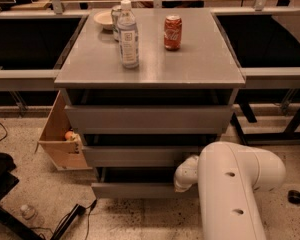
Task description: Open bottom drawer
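Note:
A grey cabinet (150, 69) with three handleless drawers stands in the middle of the camera view. The bottom drawer (132, 189) is the lowest and narrowest grey front, pulled out a little with a dark gap above it. My white arm (235, 189) fills the lower right. The gripper (184, 176) is at the right end of the bottom drawer's top edge, reaching into the gap, and is partly hidden by the arm.
On the cabinet top stand a water bottle (128, 34), a red soda can (172, 32) and a bowl (105, 19). A tan wooden box (62, 139) sits on the floor at the left. Cables and a small bottle (27, 212) lie at the lower left.

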Available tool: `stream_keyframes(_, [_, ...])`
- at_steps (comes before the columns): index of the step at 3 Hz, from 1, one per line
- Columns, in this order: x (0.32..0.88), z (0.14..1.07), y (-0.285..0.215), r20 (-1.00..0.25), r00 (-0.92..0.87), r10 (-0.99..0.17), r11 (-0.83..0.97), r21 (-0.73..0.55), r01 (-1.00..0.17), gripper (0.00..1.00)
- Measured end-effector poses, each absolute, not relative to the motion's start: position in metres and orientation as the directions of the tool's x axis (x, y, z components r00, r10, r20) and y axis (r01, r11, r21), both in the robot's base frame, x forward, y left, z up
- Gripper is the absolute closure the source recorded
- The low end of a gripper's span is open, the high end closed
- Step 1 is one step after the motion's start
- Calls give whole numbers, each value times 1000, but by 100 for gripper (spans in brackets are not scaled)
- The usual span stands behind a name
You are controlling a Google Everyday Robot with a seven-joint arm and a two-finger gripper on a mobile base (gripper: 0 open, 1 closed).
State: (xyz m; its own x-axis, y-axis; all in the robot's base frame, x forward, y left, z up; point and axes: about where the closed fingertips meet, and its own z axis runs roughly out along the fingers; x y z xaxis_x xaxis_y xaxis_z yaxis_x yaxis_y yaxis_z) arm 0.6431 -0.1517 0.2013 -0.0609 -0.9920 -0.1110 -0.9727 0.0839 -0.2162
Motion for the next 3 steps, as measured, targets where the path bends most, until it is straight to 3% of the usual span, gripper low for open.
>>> stream_keyframes(3, [602,217,-185,-55,-111,-992,119,-180,-976,100])
